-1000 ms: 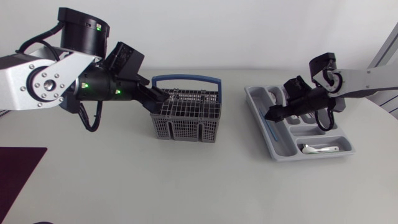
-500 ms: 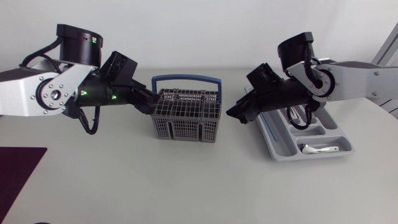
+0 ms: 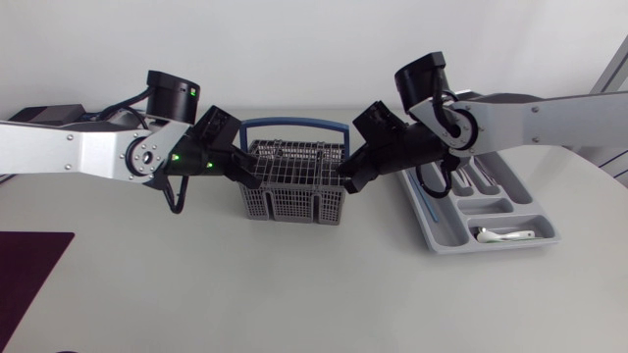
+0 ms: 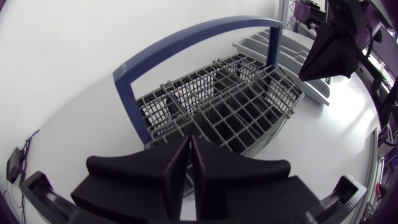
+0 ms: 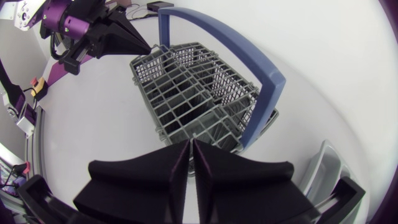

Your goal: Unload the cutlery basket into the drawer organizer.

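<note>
The grey cutlery basket (image 3: 294, 186) with a blue hoop handle (image 3: 294, 125) stands mid-table; no cutlery shows in its cells (image 4: 239, 102) (image 5: 186, 93). My left gripper (image 3: 252, 179) is shut and empty, its tip at the basket's left end, seen close up (image 4: 189, 158). At the basket's right end my right gripper (image 3: 343, 184) is likewise shut on nothing (image 5: 189, 158). Each wrist view shows the other gripper across the basket: the right (image 4: 326, 53), the left (image 5: 121, 38). The grey drawer organizer (image 3: 437, 230) lies to the right with a white spoon (image 3: 502, 234) in its near compartment.
A dark maroon mat (image 3: 29, 275) lies at the table's front left. More cutlery sits in the organizer's far compartments (image 3: 481, 181), partly hidden by my right arm. The organizer's end shows beyond the basket (image 4: 273, 40).
Both grippers went from open to shut. My right arm swung from over the organizer to the basket's right end; my left arm dropped lower at the basket's left end.
</note>
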Controlling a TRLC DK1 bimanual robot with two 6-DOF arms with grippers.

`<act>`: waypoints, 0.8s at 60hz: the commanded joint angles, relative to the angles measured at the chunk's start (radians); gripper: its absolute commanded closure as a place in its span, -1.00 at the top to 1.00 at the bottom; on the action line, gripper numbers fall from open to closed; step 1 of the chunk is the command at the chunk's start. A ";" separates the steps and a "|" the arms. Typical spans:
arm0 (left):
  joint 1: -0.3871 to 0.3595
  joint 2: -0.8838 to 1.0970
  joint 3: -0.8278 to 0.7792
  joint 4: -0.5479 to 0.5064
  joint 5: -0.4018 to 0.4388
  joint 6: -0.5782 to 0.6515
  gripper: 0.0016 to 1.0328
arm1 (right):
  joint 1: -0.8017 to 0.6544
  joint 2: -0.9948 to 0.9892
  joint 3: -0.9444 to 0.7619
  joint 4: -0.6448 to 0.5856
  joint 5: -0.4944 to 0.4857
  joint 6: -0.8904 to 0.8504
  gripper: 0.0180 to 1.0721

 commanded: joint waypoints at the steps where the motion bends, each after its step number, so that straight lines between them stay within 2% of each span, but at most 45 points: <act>1: 0.000 0.064 0.059 0.014 -0.005 0.007 -0.86 | 0.007 0.044 0.048 0.011 0.014 0.020 -0.89; 17: -0.023 0.135 0.074 -0.003 -0.025 0.007 -0.86 | -0.007 0.123 0.063 0.009 0.037 0.003 -0.89; 48: -0.052 0.024 -0.067 -0.027 -0.022 0.004 -0.86 | -0.013 0.047 -0.102 0.001 0.035 -0.021 -0.89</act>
